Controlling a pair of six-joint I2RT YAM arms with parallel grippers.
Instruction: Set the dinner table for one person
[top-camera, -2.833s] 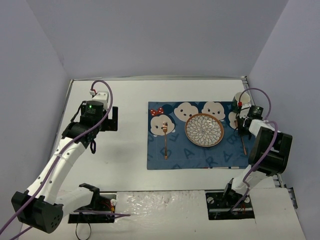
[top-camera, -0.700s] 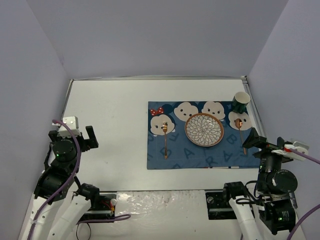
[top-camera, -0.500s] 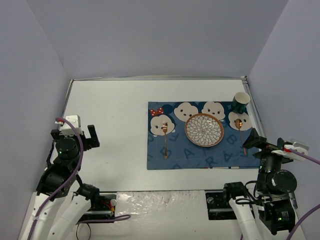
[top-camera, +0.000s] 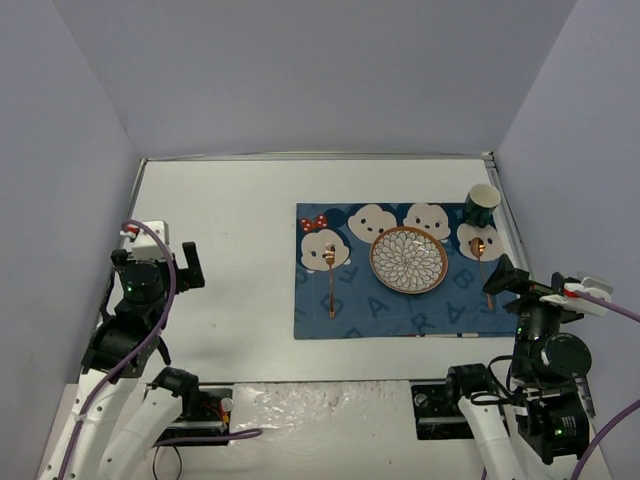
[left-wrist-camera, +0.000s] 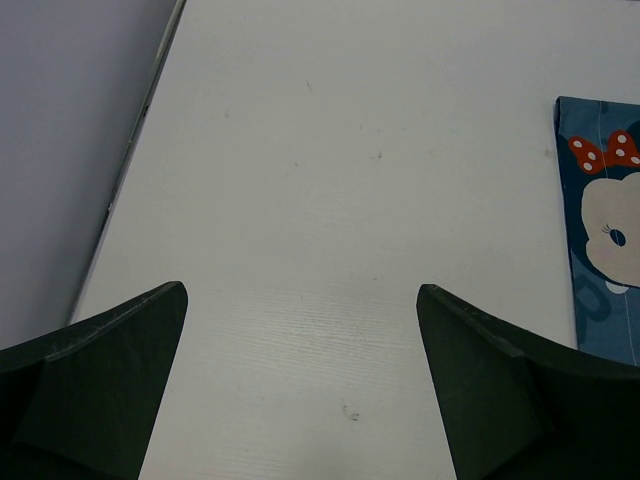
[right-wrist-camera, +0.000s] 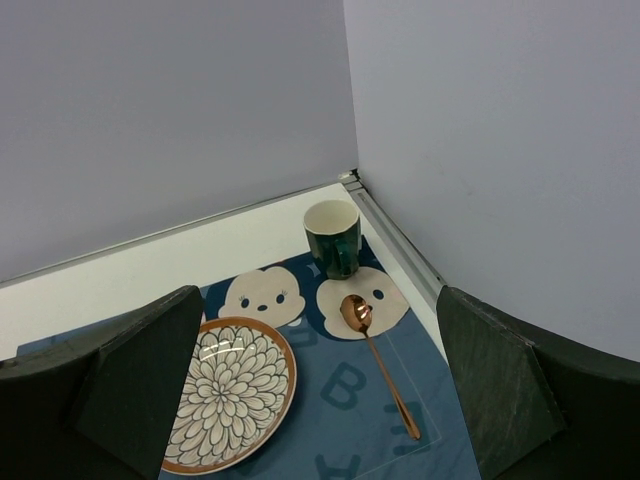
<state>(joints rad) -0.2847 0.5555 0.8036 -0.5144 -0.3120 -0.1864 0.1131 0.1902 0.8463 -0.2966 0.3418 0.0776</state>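
The white dinner table carries a dark blue cartoon mat on its right half. On the mat lie a flower-patterned plate, a copper spoon to its right, a second copper utensil to its left, and a green cup at the far right corner. My left gripper hovers open over bare table near the left edge. My right gripper hangs open near the mat's near right corner, holding nothing. The right wrist view frames the plate, spoon and cup.
Grey walls close in the table on the left, back and right. A thin metal rim runs along the right edge beside the cup. The mat's left edge shows at the right of the left wrist view.
Both arms have pulled back from over the table to the near edge. In the last half second the left gripper shifted slightly forward and right; the right one barely moved.
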